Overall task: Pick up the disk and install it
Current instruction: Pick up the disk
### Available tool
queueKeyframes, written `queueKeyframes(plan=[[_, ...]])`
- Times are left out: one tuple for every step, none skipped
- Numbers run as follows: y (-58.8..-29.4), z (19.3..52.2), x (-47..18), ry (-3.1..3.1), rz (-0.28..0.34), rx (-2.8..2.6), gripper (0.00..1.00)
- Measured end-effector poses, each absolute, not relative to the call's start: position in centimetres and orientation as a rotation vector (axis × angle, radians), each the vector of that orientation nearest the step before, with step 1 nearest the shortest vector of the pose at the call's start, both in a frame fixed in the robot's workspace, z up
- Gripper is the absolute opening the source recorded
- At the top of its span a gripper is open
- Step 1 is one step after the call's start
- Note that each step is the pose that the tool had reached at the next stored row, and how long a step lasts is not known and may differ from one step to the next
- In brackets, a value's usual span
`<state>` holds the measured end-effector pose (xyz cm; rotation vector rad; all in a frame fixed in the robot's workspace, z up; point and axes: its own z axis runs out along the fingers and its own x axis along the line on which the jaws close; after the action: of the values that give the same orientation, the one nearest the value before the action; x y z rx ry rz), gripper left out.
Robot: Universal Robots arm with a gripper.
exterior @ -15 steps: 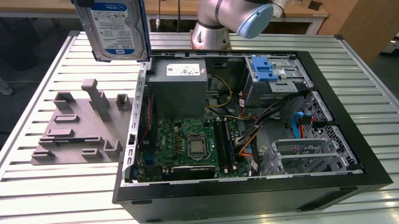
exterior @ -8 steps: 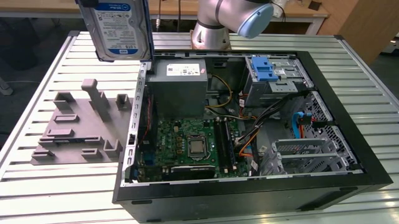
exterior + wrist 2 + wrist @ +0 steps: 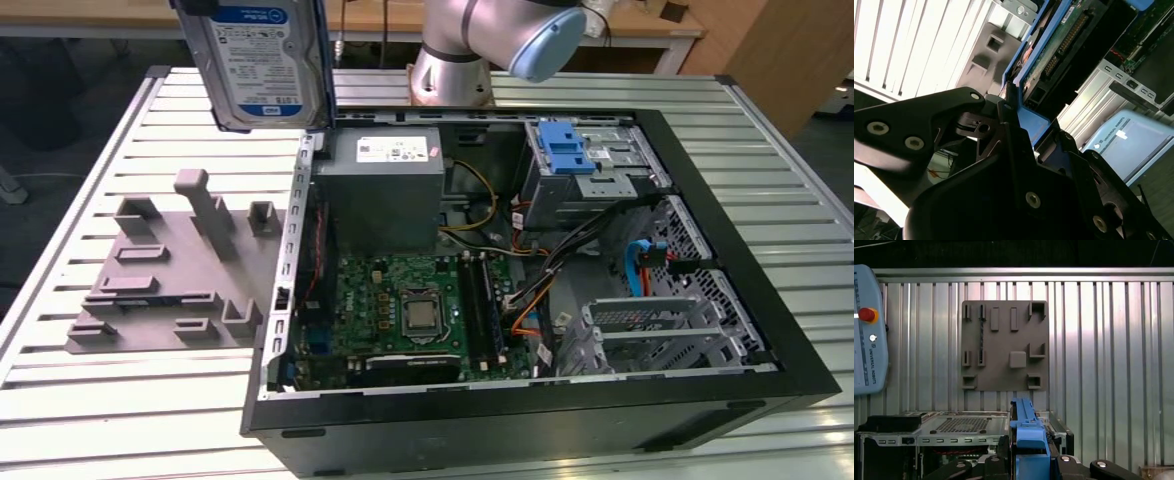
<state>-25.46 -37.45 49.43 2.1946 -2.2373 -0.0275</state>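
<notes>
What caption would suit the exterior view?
Disk held aloft near the open computer case and grey fixture plate.

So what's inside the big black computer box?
A green circuit board, a grey metal box, coloured cables and a blue latch. Whatever lies beneath the metal cages is covered.

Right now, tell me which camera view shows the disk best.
The exterior view: the disk shows its broad labelled face, high at the picture's top edge, partly cropped. The second wrist view shows its circuit-board underside close up; the first wrist view shows its blue frame edge-on.
</notes>
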Motion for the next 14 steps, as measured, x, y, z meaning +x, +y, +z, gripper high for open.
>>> queueKeyframes(plan=[[-37.45, 49.43, -25.39, -2.237, -0.028, 2.194, 0.36], [-37.45, 49.43, -25.32, -2.237, -0.027, 2.194, 0.36], [-37.45, 49.43, -25.25, -2.237, -0.027, 2.195, 0.36], [-37.45, 49.43, -25.18, -2.237, -0.028, 2.195, 0.36], [-37.45, 49.43, -25.11, -2.237, -0.028, 2.194, 0.36], [-37.45, 49.43, -25.05, -2.237, -0.027, 2.194, 0.36], [-37.45, 49.43, -24.99, -2.237, -0.027, 2.194, 0.36], [-37.45, 49.43, -24.94, -2.237, -0.027, 2.194, 0.36], [-37.45, 49.43, -24.89, -2.237, -0.028, 2.194, 0.36], [-37.45, 49.43, -24.85, -2.237, -0.027, 2.195, 0.36], [-37.45, 49.43, -24.79, -2.237, -0.027, 2.195, 0.36], [-37.45, 49.43, -24.75, -2.237, -0.027, 2.194, 0.36], [-37.45, 49.43, -24.71, -2.237, -0.027, 2.194, 0.36], [-37.45, 49.43, -24.66, -2.237, -0.027, 2.195, 0.36]])
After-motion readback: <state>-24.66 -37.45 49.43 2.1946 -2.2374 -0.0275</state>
